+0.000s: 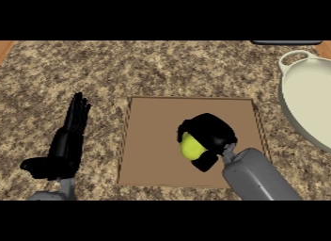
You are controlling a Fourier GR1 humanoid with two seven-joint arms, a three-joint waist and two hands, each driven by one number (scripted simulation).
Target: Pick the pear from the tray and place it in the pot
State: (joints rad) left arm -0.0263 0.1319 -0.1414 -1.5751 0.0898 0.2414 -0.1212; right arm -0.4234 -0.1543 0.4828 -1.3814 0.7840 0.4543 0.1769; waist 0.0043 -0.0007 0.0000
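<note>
The counter was the biggest thing. It was speckled brown and tan stone, and it filled nearly the whole view. A strip of orange-brown wood showed at the far left corner and another at the far right corner. A dark thing peeked in at the far edge on the right, too little of it to tell what it was.

The pot came next. It was wide and cream-white, with a loop handle on its far side. It sat on the right of the counter and ran off the right edge. It was apart from the tray.

The tray was flat, brown and square with a thin raised rim. It lay in the middle of the counter.

The left hand rested over the counter, just left of the tray. Its fingers were straight and pointed away. It held nothing.

The right hand was over the right half of the tray. Its fingers and thumb were curled round the pear, grasping it.

The pear was yellow-green. Only its left side showed. The part in view ran longer from far to near. The hand hid its ends, so I could not tell which way its stem pointed.
</note>
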